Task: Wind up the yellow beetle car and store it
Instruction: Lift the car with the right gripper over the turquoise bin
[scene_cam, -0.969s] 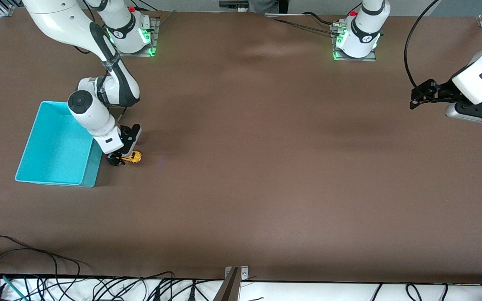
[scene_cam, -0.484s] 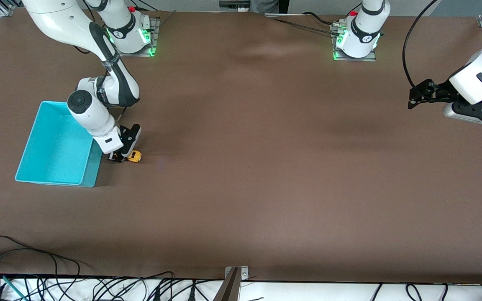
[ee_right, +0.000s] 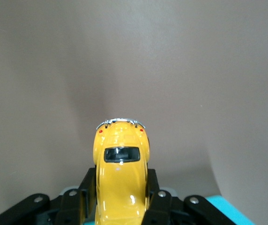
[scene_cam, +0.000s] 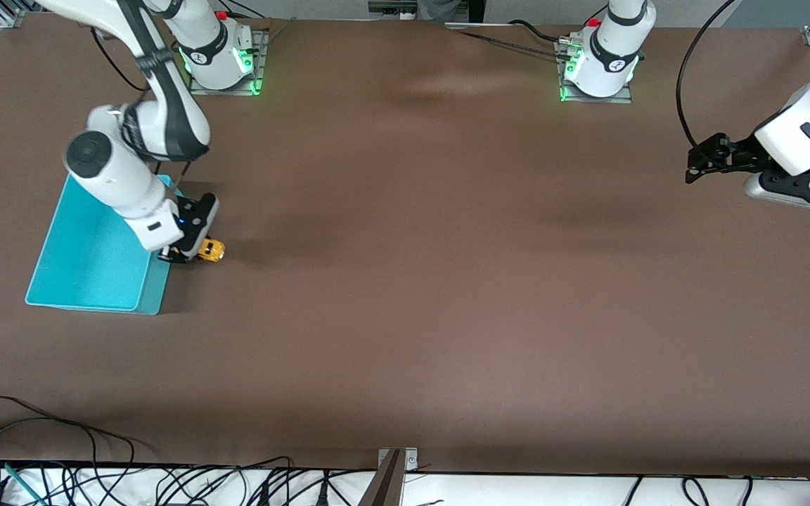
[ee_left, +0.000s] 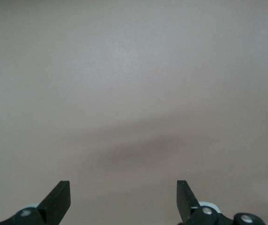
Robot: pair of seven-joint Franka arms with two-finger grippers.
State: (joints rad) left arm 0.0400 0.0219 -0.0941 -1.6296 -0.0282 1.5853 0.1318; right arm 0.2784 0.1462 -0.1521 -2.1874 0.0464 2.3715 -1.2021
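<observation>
The right gripper (scene_cam: 190,253) is clenched on the yellow beetle car (scene_cam: 211,250), grasping it by the sides of its body. In the right wrist view the two black fingers (ee_right: 158,200) press against both flanks of the car (ee_right: 120,180), and the rounded end with the small dark window and chrome bumper projects out past the fingertips. The car is lifted clear of the brown table (scene_cam: 447,281): the front view shows its shadow cast on the surface apart from it, toward the left arm's end. The held car is over the table just beside the long wall of the turquoise bin (scene_cam: 88,263), at the right arm's end of the table; a corner of the bin (ee_right: 232,208) also shows in the right wrist view, beside the gripper. The bin stands upright with its opening facing up. The left gripper (scene_cam: 695,165) waits in the air over the table at the left arm's end, well apart from the car and the bin. Its fingers (ee_left: 59,199) stand released, spread wide, with only bare table surface visible between them.
</observation>
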